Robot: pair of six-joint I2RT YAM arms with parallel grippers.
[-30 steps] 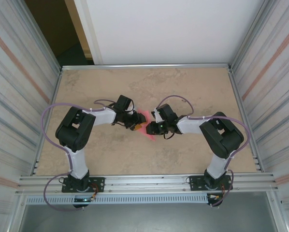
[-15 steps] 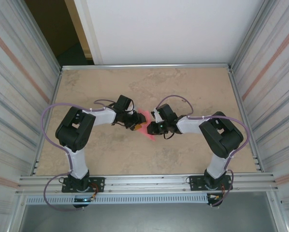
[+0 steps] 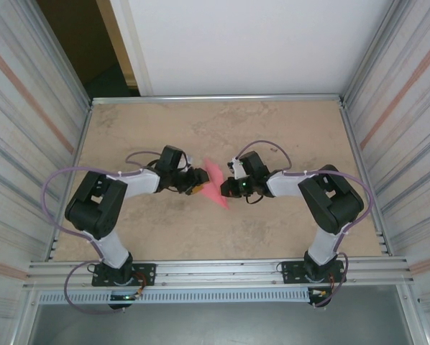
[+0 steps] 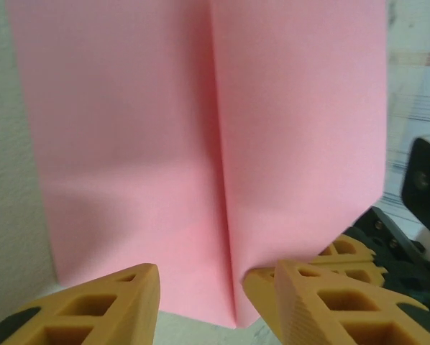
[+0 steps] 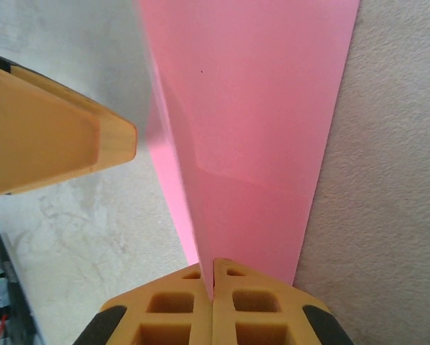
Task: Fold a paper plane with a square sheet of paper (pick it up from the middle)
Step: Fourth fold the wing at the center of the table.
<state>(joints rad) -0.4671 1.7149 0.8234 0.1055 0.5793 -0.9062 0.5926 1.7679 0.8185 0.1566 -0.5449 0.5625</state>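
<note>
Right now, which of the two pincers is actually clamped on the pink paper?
The right pincer: its fingers are shut tight on an edge of the pink paper. The left pincer stands open, a gap between its fingers.

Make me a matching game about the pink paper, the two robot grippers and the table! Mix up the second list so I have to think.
Things:
1. square sheet of paper
2. left gripper
3. right gripper
4. table

What fits:
A. fingers pressed together on the paper's edge
B. sandy beige with marbled patches
C. pink, with a crease running down it
D. fingers apart, with the paper's crease in the gap between them

Pairs: 1-C, 2-D, 3-A, 4-B
</note>
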